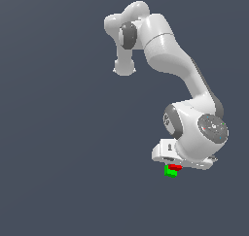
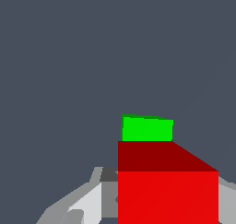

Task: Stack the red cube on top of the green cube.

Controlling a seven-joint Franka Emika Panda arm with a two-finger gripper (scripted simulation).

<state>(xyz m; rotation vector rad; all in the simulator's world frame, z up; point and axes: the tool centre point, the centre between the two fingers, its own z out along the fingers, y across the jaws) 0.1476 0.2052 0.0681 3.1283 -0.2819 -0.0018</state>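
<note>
Item: Franka Panda arm [image 1: 168, 50] — glossy white rounded shells with dark grey joint bands, bent down over a flat, matte slate-grey ground [image 1: 58, 157]. A small dark mark sits on the wrist housing; too small to read. Other small marks show on a round joint cap.

Item: gripper [image 1: 173, 164] — white boxy hand, low over the two cubes. In the wrist view, pale grey fingers [image 2: 87, 204] flank the red cube [image 2: 168, 197], which fills the space between them; they appear to pinch it (contact itself is hidden).

Item: red cube [image 1: 175, 167] — plain, bright, flat-shaded, sharp-edged, tucked just under the hand.

Item: green cube [image 1: 170, 171] — plain, bright, the same shape, directly below the red one and offset slightly toward the exterior view's left; whether they touch I cannot tell.
</note>
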